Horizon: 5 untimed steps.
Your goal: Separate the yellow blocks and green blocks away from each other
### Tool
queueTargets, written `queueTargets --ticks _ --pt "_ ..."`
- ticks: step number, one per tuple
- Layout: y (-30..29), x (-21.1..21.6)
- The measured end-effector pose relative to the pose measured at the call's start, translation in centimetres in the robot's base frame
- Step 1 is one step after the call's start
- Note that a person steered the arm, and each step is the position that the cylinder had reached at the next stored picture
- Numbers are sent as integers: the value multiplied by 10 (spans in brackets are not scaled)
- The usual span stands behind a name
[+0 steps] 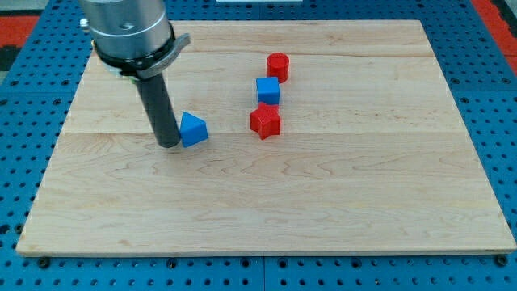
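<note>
Only slivers of yellow and green blocks show at the top left of the camera view, mostly hidden behind the arm. My tip [168,143] rests on the wooden board [323,210] at the view's left, touching or just left of a blue triangular block [193,129]. To the right stand three blocks in a short column: a red cylinder [278,66] at the top, a blue cube [268,90] below it, and a red star-shaped block [265,121] at the bottom. The arm's grey body hides part of the board's top left.
The board lies on a blue perforated table [493,97]. Its edges run along all four sides of the view. A red surface shows at the top corners.
</note>
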<state>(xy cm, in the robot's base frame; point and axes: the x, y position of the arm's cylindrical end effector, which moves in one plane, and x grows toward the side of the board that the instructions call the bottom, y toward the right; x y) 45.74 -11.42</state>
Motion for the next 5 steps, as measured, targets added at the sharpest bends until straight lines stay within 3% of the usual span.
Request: queueTargets --ticks 1,2,3,4,5 --pt "0 -24" --pt "-36 -53" --pt "-82 -122" --pt "7 -119" --pt "21 -201"
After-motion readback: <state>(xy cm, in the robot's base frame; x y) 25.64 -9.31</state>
